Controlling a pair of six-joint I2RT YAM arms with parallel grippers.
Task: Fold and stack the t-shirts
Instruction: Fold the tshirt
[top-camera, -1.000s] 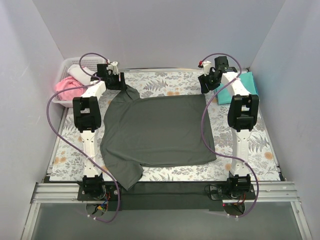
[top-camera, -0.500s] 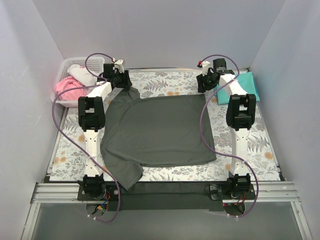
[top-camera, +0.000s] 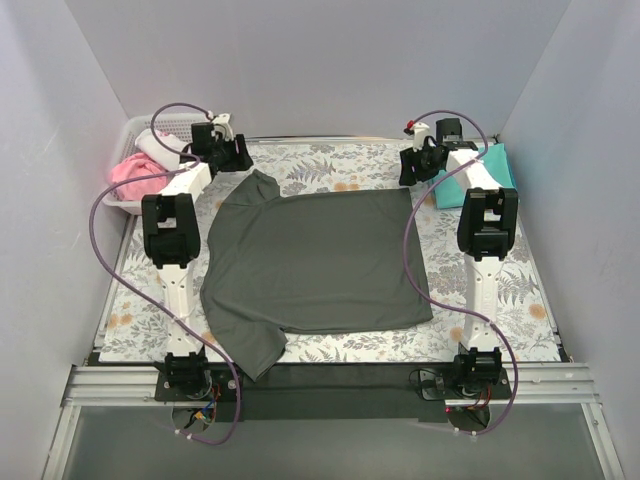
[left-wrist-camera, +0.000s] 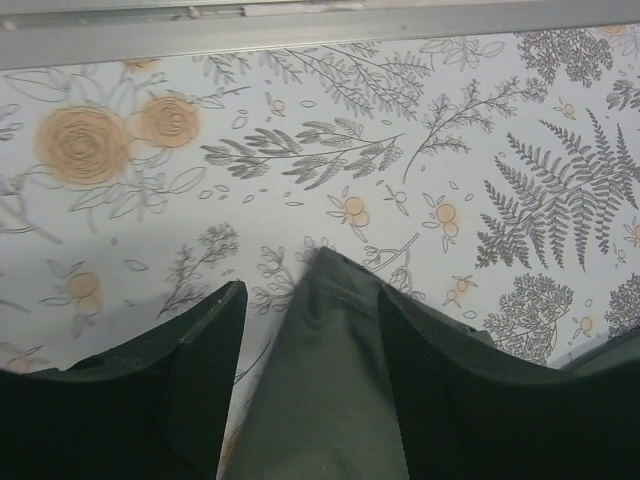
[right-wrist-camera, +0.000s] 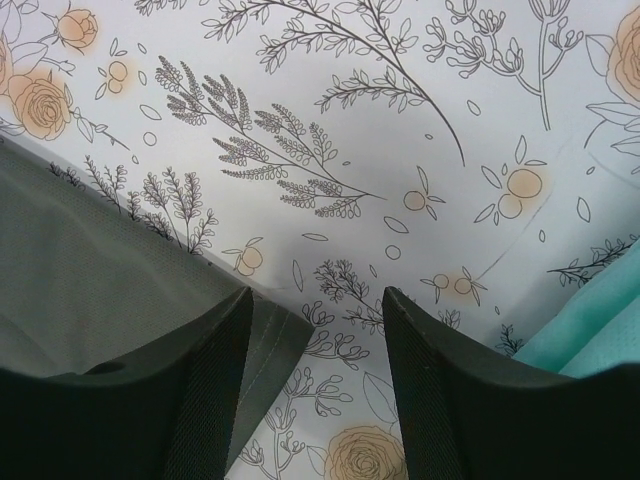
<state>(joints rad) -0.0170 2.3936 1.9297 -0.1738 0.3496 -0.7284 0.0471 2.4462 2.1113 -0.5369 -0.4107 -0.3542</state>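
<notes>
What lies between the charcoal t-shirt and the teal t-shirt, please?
Only bare floral sheet separates the charcoal t-shirt and teal t-shirt in the right wrist view; the right gripper hangs above it, jaws open.

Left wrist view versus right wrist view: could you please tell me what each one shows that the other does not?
Only the left wrist view shows a pointed tip of the charcoal t-shirt lying between the open fingers of the left gripper, plus a grey rail along the top of the picture. Only the right wrist view shows the teal t-shirt at its lower right, and a hemmed corner of the charcoal t-shirt between the open fingers of the right gripper. Both show the floral sheet and open jaws gripping nothing.
</notes>
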